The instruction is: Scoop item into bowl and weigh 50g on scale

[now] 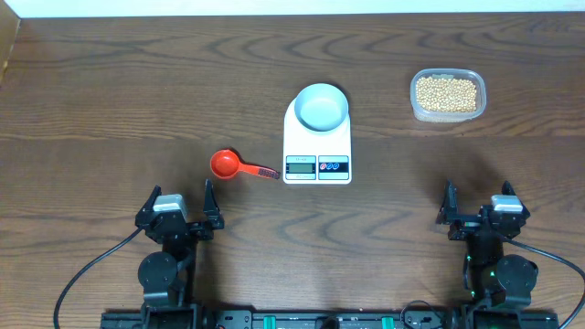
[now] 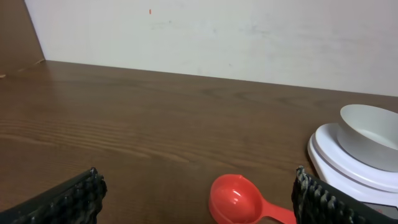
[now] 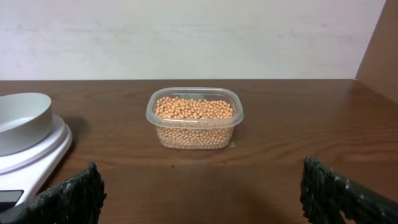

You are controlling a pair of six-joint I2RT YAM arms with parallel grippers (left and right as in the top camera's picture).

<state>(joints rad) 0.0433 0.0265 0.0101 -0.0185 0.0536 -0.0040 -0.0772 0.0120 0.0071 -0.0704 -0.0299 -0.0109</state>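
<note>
We saw both arms sitting at the near edge of the surface [image 1: 110,91]. Left fingers [image 2: 68,199] stood wide apart, gripping nothing; right fingers [image 3: 68,196] the same. Scale [image 1: 302,146] sat mid-surface, display toward the arms, with the bowl [image 1: 320,107] on its far end. Beans [image 1: 446,93] filled the clear tub [image 1: 413,99], which was right of the scale, well apart from it and ahead of the right arm. Red scoop [image 1: 227,164] lay flat just left of the scale, handle pointing at it, ahead of the left fingers.
</note>
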